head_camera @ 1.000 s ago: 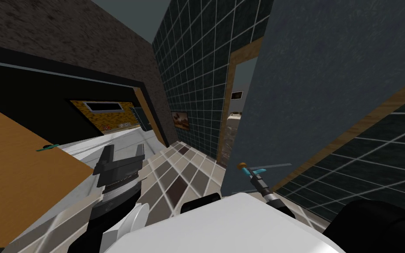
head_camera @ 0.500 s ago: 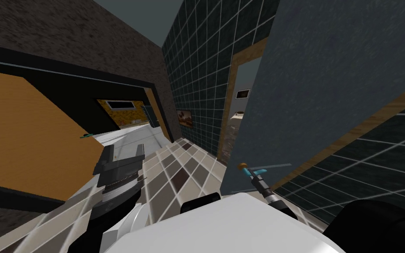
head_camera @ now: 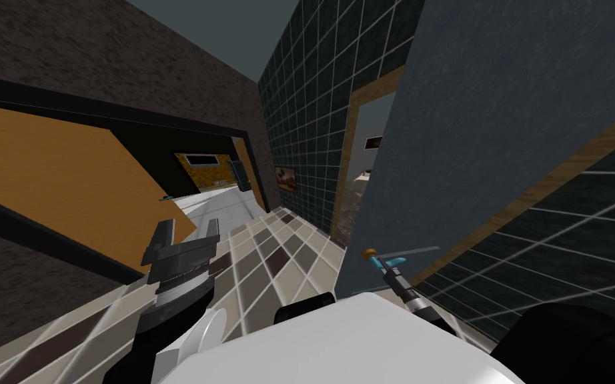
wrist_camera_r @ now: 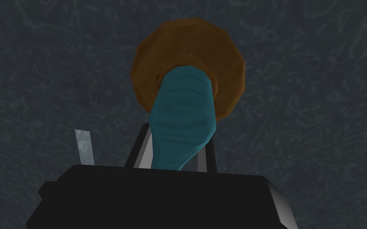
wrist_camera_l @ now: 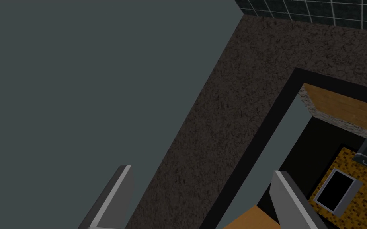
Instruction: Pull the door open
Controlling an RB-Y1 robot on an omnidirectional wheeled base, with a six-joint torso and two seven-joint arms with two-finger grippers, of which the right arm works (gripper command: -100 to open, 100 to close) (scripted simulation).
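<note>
A dark grey-blue door (head_camera: 486, 127) stands ajar on my right, with a gap showing a lit room past its free edge. Its teal lever handle (head_camera: 393, 260) sits on an orange-brown round plate (head_camera: 369, 253). My right gripper (head_camera: 387, 265) is shut on that teal lever (wrist_camera_r: 182, 127); in the right wrist view the fingers press its two sides, with the round plate (wrist_camera_r: 218, 59) and the door face (wrist_camera_r: 318, 99) just beyond. My left gripper (head_camera: 186, 235) is held up over the tiled floor, open, with nothing between its fingers (wrist_camera_l: 111, 198).
An orange-brown door (head_camera: 53, 173) in a black frame stands open on my left, with a small teal handle (head_camera: 165, 198). A dark tiled wall (head_camera: 313, 107) lies ahead with a small picture (head_camera: 287, 179). Brown and beige floor tiles (head_camera: 273, 247) run between the two doors.
The whole head view has swung: the left orange-brown door and its doorway slid to the right. My right gripper stays shut on the teal lever; the left arm holds its pose.
</note>
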